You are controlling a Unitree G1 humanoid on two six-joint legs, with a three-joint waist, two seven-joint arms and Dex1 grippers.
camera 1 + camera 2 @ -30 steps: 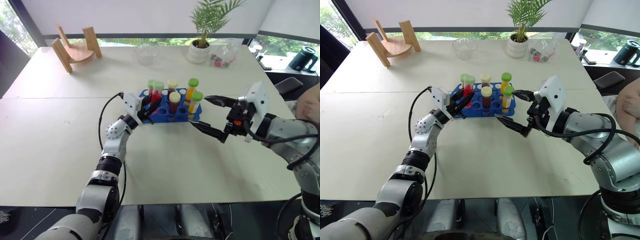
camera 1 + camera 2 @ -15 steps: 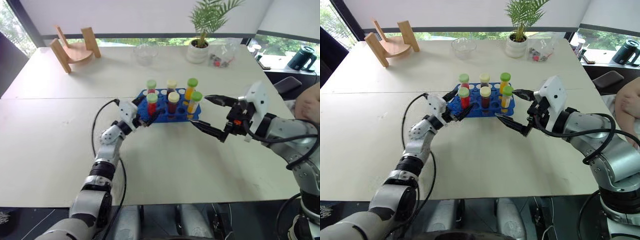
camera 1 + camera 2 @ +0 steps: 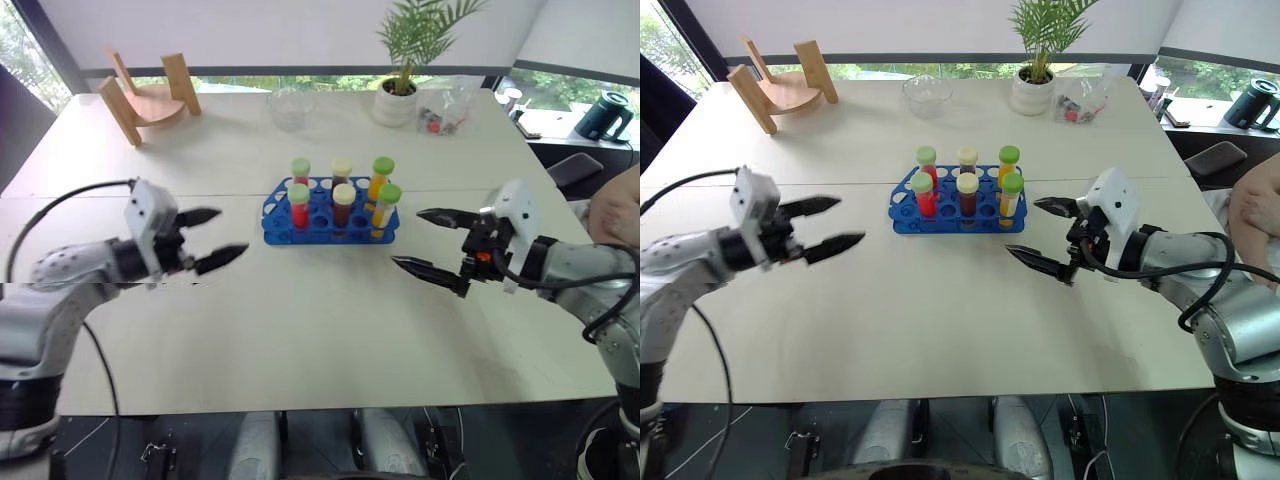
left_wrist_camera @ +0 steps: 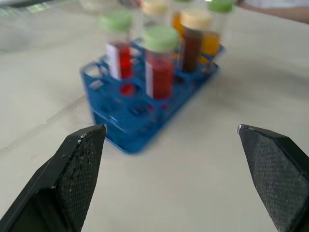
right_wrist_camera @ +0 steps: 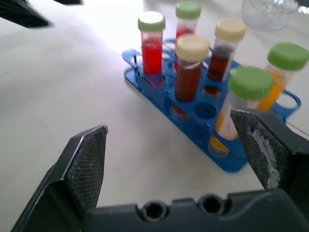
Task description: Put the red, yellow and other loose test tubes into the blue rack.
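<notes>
The blue rack [image 3: 320,236] stands mid-table and holds several upright test tubes. Two are red tubes [image 3: 298,207] with green caps, two are dark brown tubes [image 3: 343,205] with cream caps, and two are yellow tubes [image 3: 385,210] with green caps. I see no loose tube on the table. My left gripper [image 3: 230,232] hovers open and empty, well to the left of the rack. My right gripper [image 3: 406,237] is open and empty just right of the rack. The left wrist view looks at the rack [image 4: 125,121] between spread fingers [image 4: 79,164]. The right wrist view shows the same rack [image 5: 227,159].
A wooden stand [image 3: 148,95] sits at the far left. A glass bowl [image 3: 293,105], a potted plant [image 3: 400,95] and a clear bag [image 3: 445,110] line the far edge. A dark teal kettle [image 3: 605,117] stands off the table. A person's hand [image 3: 615,210] shows at the right edge.
My left gripper let go of a red tube now standing in the rack, opened, and drew back to the left. My right gripper drifted slightly right, still open.
</notes>
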